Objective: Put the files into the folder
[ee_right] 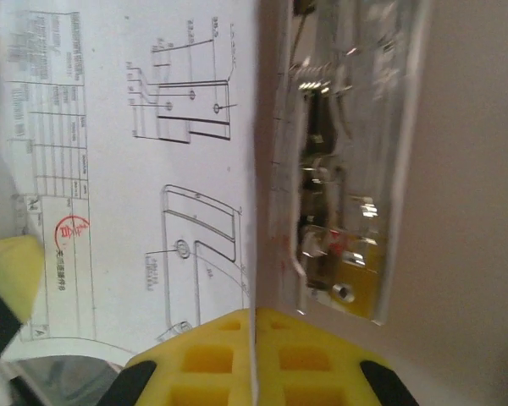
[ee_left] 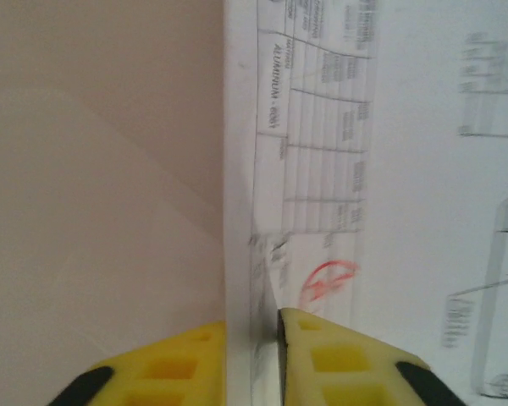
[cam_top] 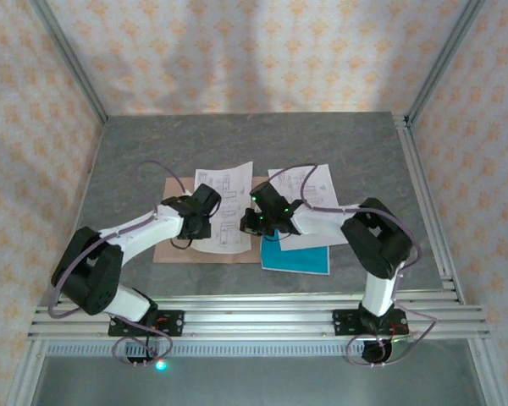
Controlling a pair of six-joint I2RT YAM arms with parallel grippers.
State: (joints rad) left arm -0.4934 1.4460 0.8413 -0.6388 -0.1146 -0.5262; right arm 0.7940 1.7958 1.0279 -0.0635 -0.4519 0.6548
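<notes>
Evidently one white sheet [cam_top: 235,182] is held from one side over the folder [cam_top: 173,251], which lies flat on the tabletop [cam_top: 152,144] with its metal clip [ee_right: 334,220] exposed. The left fingers [ee_left: 178,372] are open around one edge of the sheet. The right fingers [ee_right: 195,359] appear clamped on the opposite edge, just beside the clip.

With paper this thin pinched at one side, a tear or a hard crease could be caused if the arms are moved unevenly. The edge by the clip could also be snagged on the metal and buckled — or pushed over it rather than under.

From above, the sheet's far end is seen overhanging the folder's far edge, so a skewed release would leave it sticking out. With one side free, the sheet could be dragged off by the other.

Another white sheet [cam_top: 313,188] and the teal sheet [cam_top: 300,258] lie right of the folder, outside it — they could be disturbed by the right arm.
</notes>
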